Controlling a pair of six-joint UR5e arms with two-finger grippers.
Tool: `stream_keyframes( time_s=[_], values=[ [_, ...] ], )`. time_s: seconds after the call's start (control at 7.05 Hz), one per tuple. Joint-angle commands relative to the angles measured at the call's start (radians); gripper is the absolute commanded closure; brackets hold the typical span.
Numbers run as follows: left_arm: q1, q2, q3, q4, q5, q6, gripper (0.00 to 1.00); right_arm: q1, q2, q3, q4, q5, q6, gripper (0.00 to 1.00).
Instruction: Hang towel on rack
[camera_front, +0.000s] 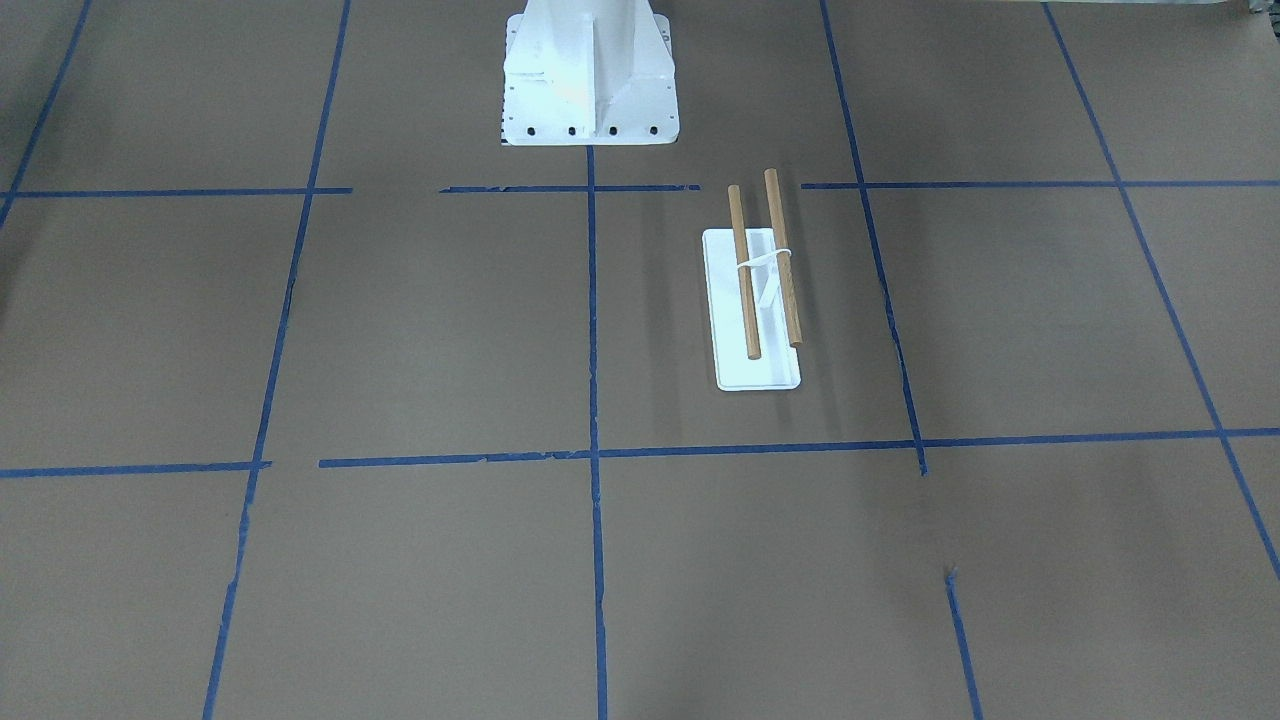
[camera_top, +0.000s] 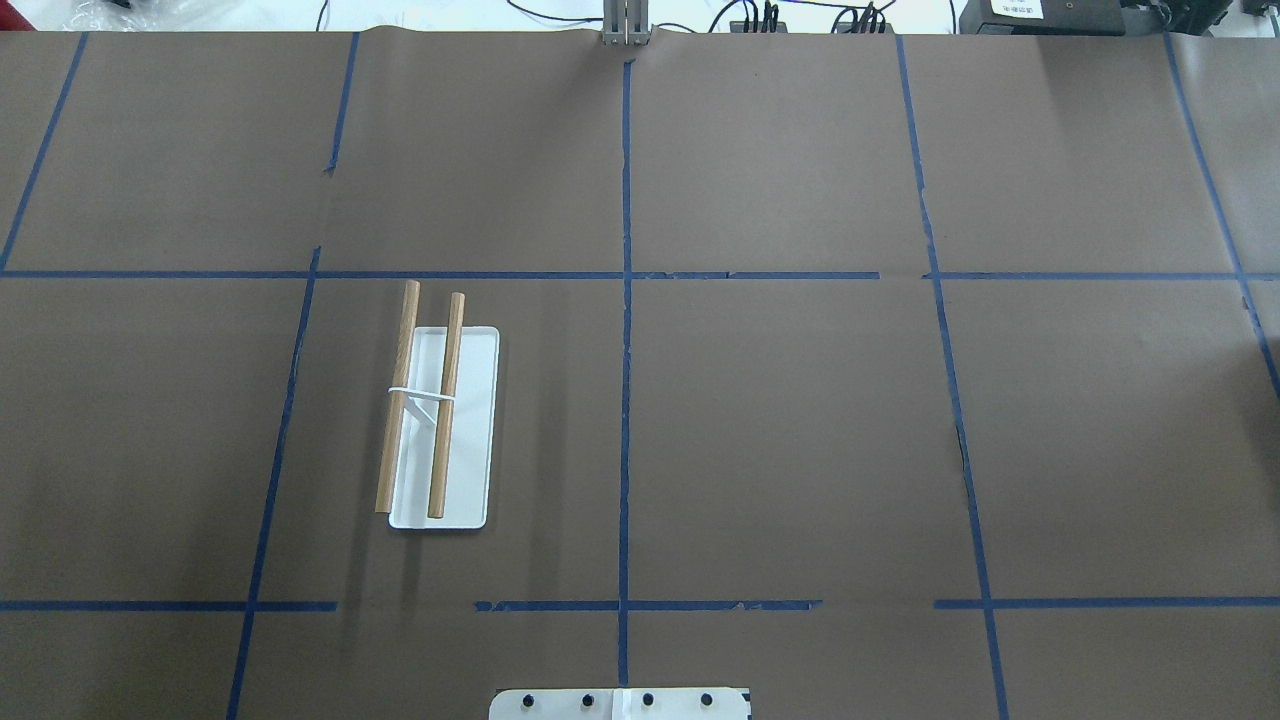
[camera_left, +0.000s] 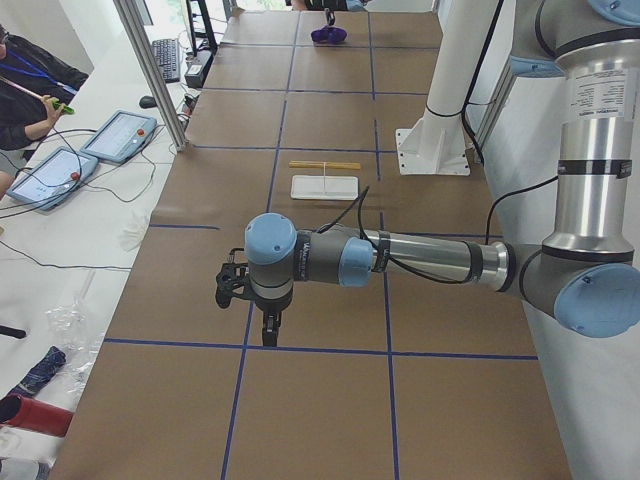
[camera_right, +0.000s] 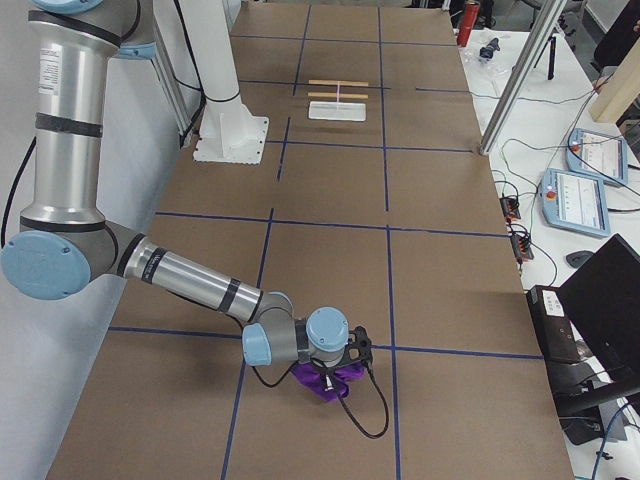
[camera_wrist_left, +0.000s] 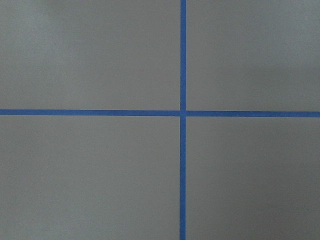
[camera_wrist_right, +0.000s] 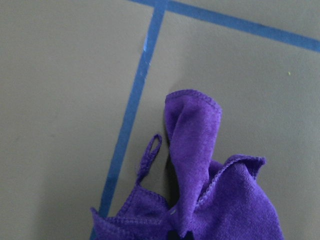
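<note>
The rack (camera_front: 735, 370) stands on the brown table: a white base, a white upright and two wooden rods with nothing on them. It also shows in the overhead view (camera_top: 470, 430) and far off in both side views. A crumpled purple towel (camera_wrist_right: 200, 165) lies on the table by a blue tape cross, far from the rack. My right gripper (camera_right: 335, 368) is down on the towel (camera_right: 325, 385); it is shut, gripping the cloth. My left gripper (camera_left: 268, 335) hangs over bare table at the other end; I cannot tell its state.
The white robot pedestal (camera_front: 590, 90) is bolted at the table's edge near the rack. Blue tape lines grid the brown table. An aluminium post (camera_left: 150, 70), tablets (camera_left: 120, 135) and a seated operator (camera_left: 30, 90) are beside the table.
</note>
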Motion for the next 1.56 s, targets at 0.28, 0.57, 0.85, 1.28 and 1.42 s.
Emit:
stream_keyframes(
  time_s=[0.28, 0.57, 0.85, 1.28, 1.42],
  values=[
    [0.000, -0.007, -0.003, -0.001, -0.001, 0.001, 0.00, 0.101, 0.025, 0.189, -0.045, 0.117, 0.031, 1.00],
    [0.000, -0.011, -0.032, -0.101, 0.001, -0.001, 0.00, 0.106, 0.079, 0.330, -0.068, 0.157, 0.306, 1.00],
    [0.024, -0.014, -0.031, -0.285, 0.002, -0.029, 0.00, 0.100, 0.166, 0.418, -0.067, 0.160, 0.605, 1.00],
    [0.113, -0.115, -0.042, -0.341, 0.001, -0.354, 0.00, 0.042, 0.336, 0.475, -0.062, 0.185, 0.935, 1.00],
    [0.138, -0.146, -0.058, -0.356, 0.001, -0.429, 0.00, -0.009, 0.399, 0.503, -0.061, 0.137, 1.039, 1.00]
  ],
)
